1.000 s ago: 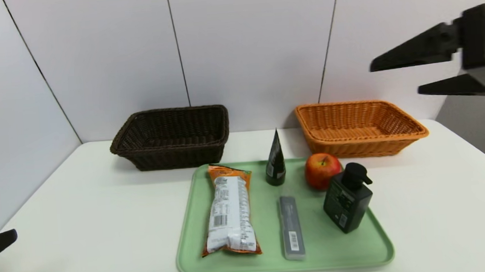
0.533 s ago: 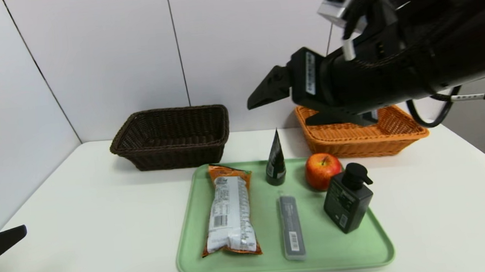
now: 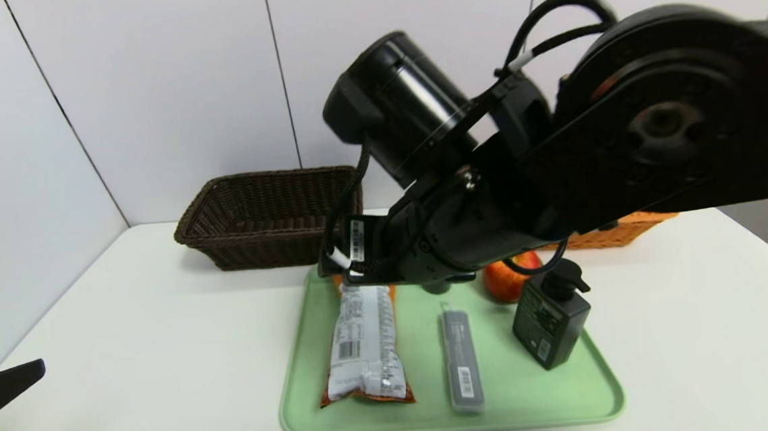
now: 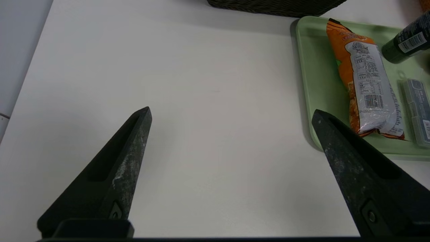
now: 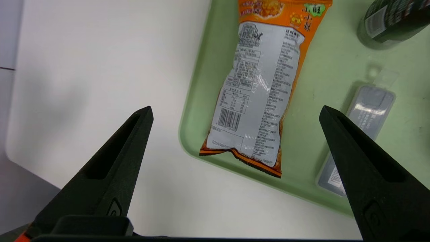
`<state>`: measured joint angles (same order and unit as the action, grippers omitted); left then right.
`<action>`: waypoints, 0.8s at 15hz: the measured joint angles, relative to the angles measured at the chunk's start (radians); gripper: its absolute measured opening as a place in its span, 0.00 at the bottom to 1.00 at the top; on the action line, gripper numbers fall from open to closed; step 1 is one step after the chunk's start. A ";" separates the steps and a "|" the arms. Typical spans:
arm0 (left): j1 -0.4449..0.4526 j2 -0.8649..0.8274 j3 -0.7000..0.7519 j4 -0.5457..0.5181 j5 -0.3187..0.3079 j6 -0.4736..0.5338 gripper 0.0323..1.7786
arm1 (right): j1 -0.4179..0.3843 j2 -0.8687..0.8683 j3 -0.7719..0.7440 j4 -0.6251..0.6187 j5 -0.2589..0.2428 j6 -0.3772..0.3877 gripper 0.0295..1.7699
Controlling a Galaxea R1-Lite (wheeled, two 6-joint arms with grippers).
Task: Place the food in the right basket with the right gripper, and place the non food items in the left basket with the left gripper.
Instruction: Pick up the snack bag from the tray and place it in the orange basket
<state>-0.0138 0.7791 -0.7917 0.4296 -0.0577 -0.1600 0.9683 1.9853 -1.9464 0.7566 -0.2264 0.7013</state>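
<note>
White table, green tray on it. Snack packet was recorded lying flat on the tray, between and beyond the spread fingers of the right gripper, untouched. Left gripper was noted parked at eight o'clock over bare table, fingers wide apart, holding nothing.

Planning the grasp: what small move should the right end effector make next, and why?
Probably lower the right end effector onto the snack packet: it is open above the packet, which lies flat on the green tray, not yet gripped.
</note>
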 joint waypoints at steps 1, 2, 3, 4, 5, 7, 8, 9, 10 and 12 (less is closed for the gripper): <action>0.000 -0.001 -0.001 0.000 -0.001 0.000 0.95 | 0.003 0.029 0.000 0.002 0.000 0.000 0.97; 0.000 -0.003 -0.002 -0.001 0.000 0.000 0.95 | 0.004 0.054 0.000 0.001 -0.001 0.000 0.97; 0.000 -0.006 -0.002 0.000 -0.001 0.000 0.95 | 0.005 0.080 0.000 0.001 -0.006 0.000 0.97; 0.000 -0.008 0.000 0.000 -0.001 0.000 0.95 | 0.005 0.104 -0.001 0.000 -0.014 0.000 0.97; 0.000 -0.010 0.002 0.000 -0.005 0.000 0.95 | 0.003 0.129 -0.001 -0.001 -0.024 0.000 0.97; 0.000 -0.013 0.006 0.000 -0.008 0.000 0.95 | 0.002 0.167 -0.001 -0.006 -0.032 0.000 0.97; -0.001 -0.014 0.008 0.001 -0.009 0.000 0.95 | 0.002 0.183 -0.002 -0.007 -0.037 -0.001 0.97; -0.001 -0.015 0.009 0.000 -0.010 0.000 0.95 | 0.002 0.199 -0.003 -0.006 -0.048 -0.001 0.97; -0.001 -0.016 0.009 0.000 -0.012 0.000 0.95 | 0.002 0.213 -0.003 -0.007 -0.054 -0.001 0.97; -0.002 -0.018 0.010 0.003 -0.016 0.000 0.95 | 0.002 0.238 -0.003 -0.010 -0.058 0.000 0.97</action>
<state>-0.0157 0.7609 -0.7817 0.4328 -0.0734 -0.1600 0.9706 2.2230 -1.9498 0.7462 -0.2843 0.7009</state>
